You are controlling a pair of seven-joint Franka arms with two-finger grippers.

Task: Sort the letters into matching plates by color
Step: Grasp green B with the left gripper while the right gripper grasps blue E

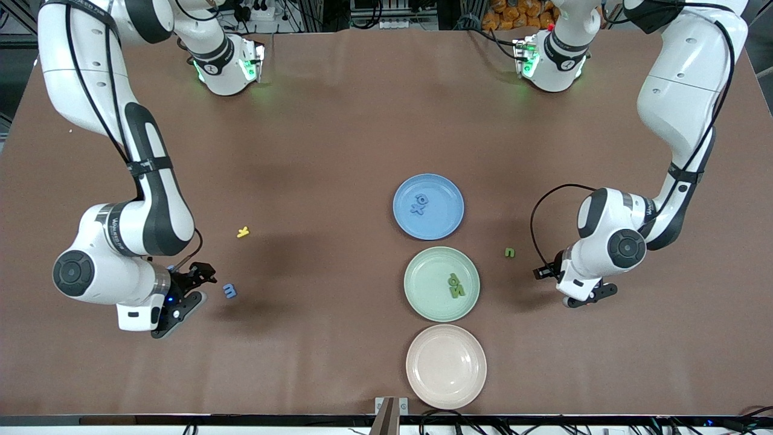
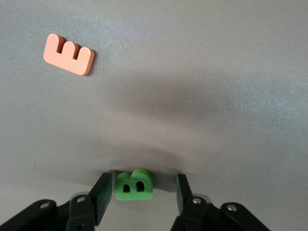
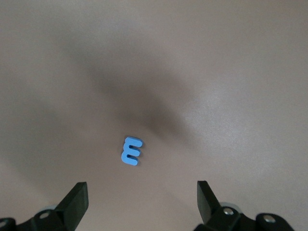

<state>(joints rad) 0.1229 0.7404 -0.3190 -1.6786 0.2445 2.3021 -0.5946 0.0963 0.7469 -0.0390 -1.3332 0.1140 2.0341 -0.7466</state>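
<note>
The blue plate (image 1: 444,193) holds two blue letters (image 1: 419,204). The mint green plate (image 1: 427,272), nearer the front camera, holds two green letters (image 1: 456,285). A blue letter E (image 1: 229,290) lies on the table toward the right arm's end, also in the right wrist view (image 3: 131,150). My right gripper (image 1: 196,290) (image 3: 142,192) is open and well above the table near it. A green letter (image 1: 510,252) lies beside the green plate. My left gripper (image 1: 584,297) (image 2: 143,185) is open, low on the table, with a green letter B (image 2: 134,185) between its fingers, which stand apart from it.
A beige plate (image 1: 445,366) sits empty nearest the front camera. A yellow letter (image 1: 243,232) lies farther from the camera than the blue E. An orange letter E (image 2: 69,54) lies on the table near the green B.
</note>
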